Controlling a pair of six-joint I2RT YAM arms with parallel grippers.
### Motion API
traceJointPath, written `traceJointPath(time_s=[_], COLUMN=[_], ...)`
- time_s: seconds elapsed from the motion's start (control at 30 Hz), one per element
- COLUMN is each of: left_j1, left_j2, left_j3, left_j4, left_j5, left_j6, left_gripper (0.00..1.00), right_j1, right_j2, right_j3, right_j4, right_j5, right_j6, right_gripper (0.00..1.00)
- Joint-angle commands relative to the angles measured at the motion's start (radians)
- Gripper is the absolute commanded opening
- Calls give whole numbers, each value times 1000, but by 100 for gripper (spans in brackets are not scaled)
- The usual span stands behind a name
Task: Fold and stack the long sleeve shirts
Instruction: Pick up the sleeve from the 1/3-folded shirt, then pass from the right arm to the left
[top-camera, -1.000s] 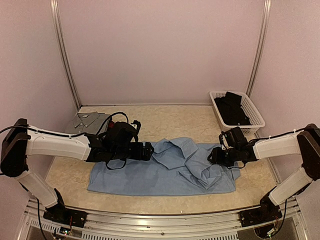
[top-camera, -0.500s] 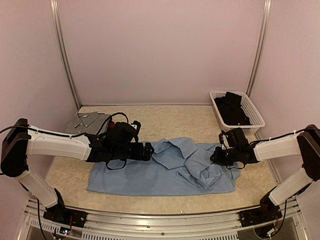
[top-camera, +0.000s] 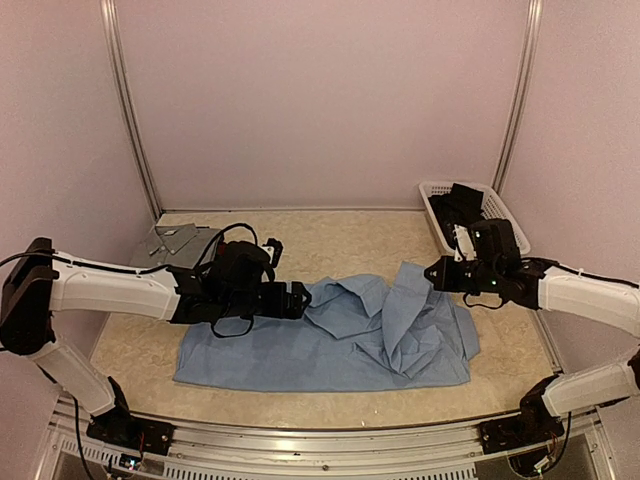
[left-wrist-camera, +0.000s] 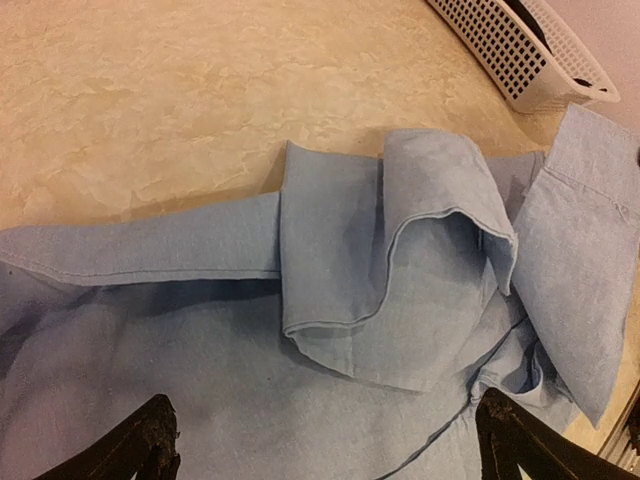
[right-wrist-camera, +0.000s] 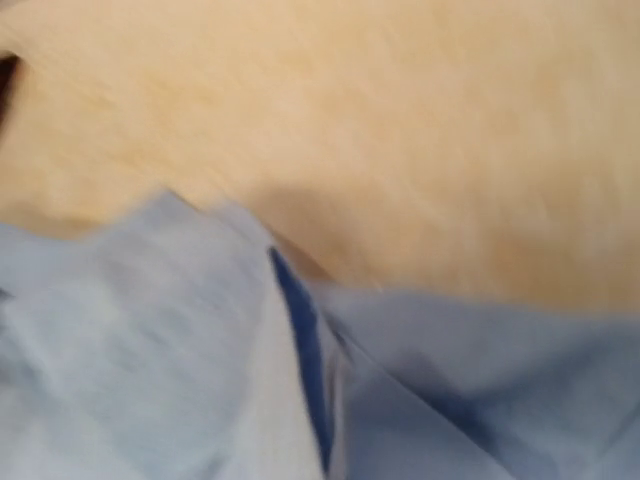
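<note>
Between the two grippers lies one light blue shirt (top-camera: 330, 345), spread and rumpled on the table (top-camera: 330, 235). Right gripper (top-camera: 437, 272): clenched on one sleeve edge of that shirt, holding it raised. Left gripper (top-camera: 300, 300): jaws wide, nothing held, just over the shirt's left part. One grey shirt (top-camera: 175, 240) lies folded behind the left gripper. One white basket (left-wrist-camera: 500, 55) holding dark cloth stands behind the right gripper.

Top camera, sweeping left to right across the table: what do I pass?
grey shirt → left end effector, open → right end effector, shut on a sleeve of the light blue shirt → white basket
</note>
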Motion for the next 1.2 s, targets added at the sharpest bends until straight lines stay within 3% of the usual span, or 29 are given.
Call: traceJointPath(time_s=[0.0, 0.23, 0.43, 0.93, 1.17], left_j1=[6, 17, 34, 38, 40], left_j2=[-52, -104, -100, 16, 128], left_j3=[-15, -16, 55, 277, 420], left_j4=[86, 201, 277, 201, 80], left_j5=[88, 195, 401, 667, 784], left_j6=[-4, 43, 162, 654, 813], left_gripper=[99, 99, 99, 99, 99], right_j1=[-8, -9, -8, 3, 49], right_j2=[-64, -82, -20, 49, 62], right_j3=[92, 252, 399, 486, 472], right_j4=[-119, -187, -256, -339, -360], right_j5=[-51, -207, -401, -808, -849], right_j6=[-142, -319, -435, -587, -604], right_gripper=[0, 0, 0, 0, 0])
